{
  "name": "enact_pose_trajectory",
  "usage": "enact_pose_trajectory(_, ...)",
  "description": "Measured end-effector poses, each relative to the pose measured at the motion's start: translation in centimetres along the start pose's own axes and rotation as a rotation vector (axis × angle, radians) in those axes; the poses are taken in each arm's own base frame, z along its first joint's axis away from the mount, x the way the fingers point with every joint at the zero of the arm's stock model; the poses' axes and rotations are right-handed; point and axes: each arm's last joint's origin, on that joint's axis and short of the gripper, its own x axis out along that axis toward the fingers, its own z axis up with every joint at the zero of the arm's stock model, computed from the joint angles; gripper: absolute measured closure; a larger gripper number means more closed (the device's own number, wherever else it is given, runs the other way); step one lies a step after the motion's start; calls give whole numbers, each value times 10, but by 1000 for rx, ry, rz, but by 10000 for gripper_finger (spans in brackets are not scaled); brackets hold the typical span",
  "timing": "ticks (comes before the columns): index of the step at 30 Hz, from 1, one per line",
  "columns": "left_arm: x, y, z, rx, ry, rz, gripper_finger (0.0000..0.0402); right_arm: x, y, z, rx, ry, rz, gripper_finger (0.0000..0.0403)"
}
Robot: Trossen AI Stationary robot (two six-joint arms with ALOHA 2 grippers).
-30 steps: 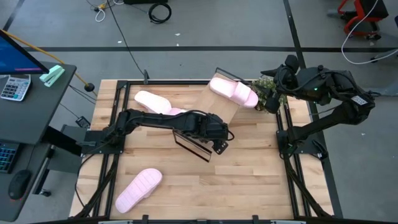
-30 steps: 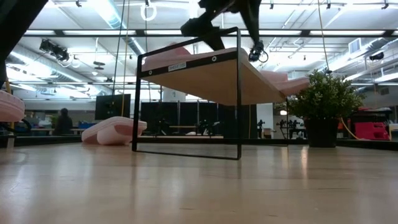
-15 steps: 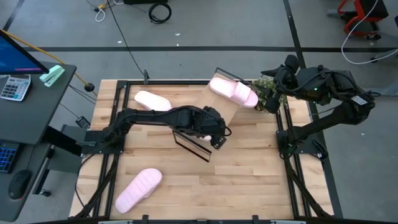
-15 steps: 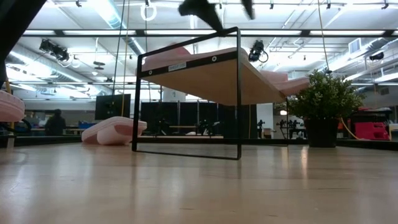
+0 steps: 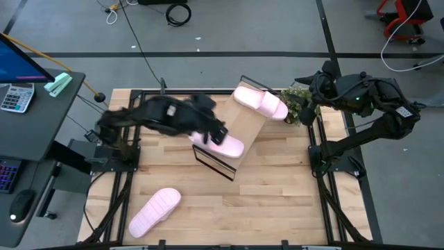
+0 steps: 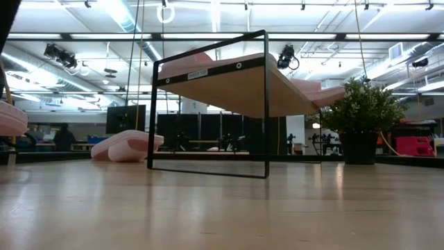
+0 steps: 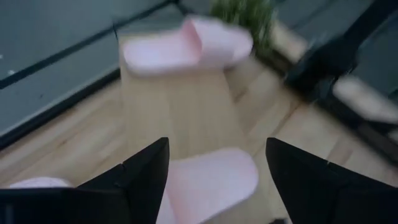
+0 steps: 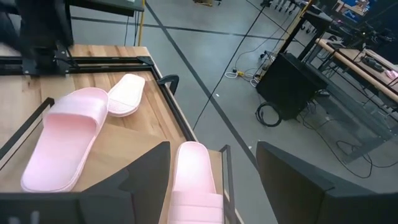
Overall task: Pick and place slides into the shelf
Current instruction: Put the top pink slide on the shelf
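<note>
Atop shelf [image 5: 239, 128], slide [image 5: 223, 144] lies just beside left claw [image 5: 211, 132] — apart.

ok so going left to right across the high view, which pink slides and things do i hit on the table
slide lying near the front left corner → slide on the near end of the shelf → slide on the far end of the shelf → potted plant
</note>
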Motion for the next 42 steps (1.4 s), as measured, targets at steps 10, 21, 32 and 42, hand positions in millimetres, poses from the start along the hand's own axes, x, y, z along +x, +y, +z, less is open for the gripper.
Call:
enact_pose_trajectory(10, -54, -9, 14, -60, 39, -523, 164, -1, 0, 0, 2, -1, 14, 159)
enact_pose_trajectory(21, -40, -70, -23, 132, 209, -839, 186, -1, 4, 0, 41, 2, 137, 159)
enact_pose_trajectory(32, -2, -99, -87, 140, 372, -802, 232, 1, 20, 1, 62, 40, 574, 159)
enact_pose_trajectory(42, 19, -111, -155, 77, 484, -752, 290, 22, 47, 0, 20, 194, 789, 159)
